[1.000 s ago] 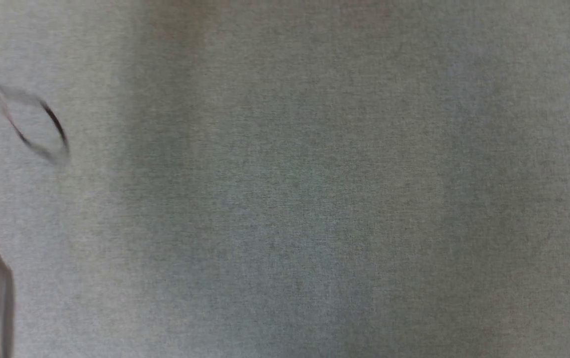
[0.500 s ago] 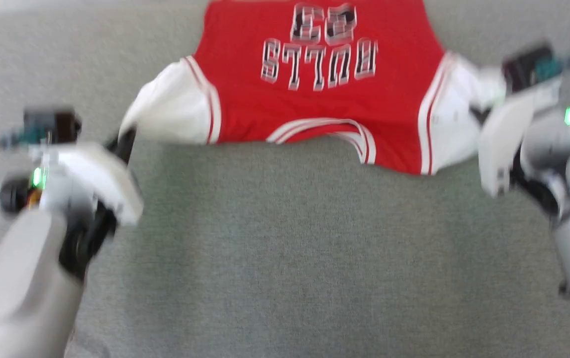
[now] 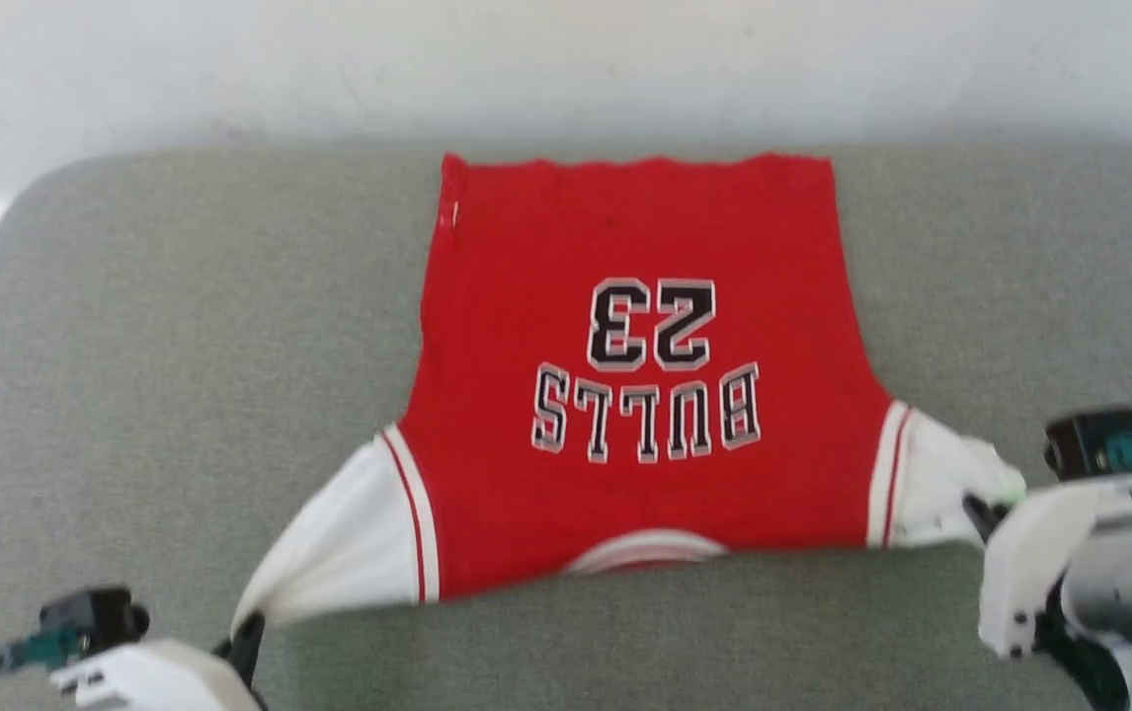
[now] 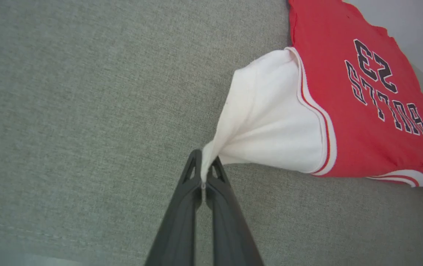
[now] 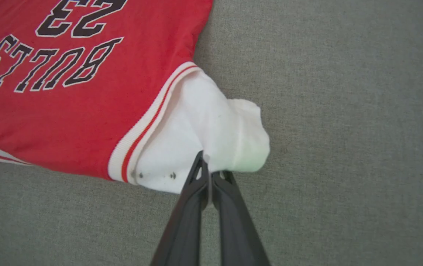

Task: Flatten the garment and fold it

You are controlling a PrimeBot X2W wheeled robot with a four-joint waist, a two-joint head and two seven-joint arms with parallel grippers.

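Observation:
The garment, a red jersey with black "BULLS" and "23" lettering, lies spread on a grey cushion, hem far from me, neck edge near. White sleeves are pulled out at both near corners. My left gripper is shut on the white tip at the near left. Over at the near right corner, the right gripper is shut on the white fabric. The jersey stretches between both grips.
The grey cushion's far edge meets a white wall behind the hem. Bare grey fabric lies to the left, to the right and along the near edge in front of the jersey.
The head camera has swung from bare grey fabric to the whole jersey. Since half a second ago the jersey looks smoother and more taut, with both grips still on its near corners.

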